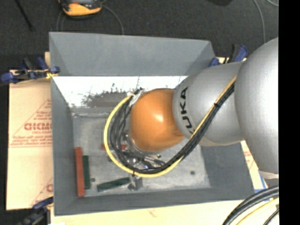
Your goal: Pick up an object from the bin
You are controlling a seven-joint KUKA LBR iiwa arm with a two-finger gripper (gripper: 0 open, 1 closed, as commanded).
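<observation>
Arm (225, 107), orange cover (152, 121) masking bin (61, 139) centre, green bar (112, 185) nearby

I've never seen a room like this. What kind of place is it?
Probably a robot lab or test room. A big silver robot arm reaches into a grey metal bin that holds a few small things, like a red bar and a dark green stick.

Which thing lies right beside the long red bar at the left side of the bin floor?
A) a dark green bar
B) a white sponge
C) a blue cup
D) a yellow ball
A: a dark green bar lies alongside the red bar, parallel to it, on its right in the camera view.
</observation>
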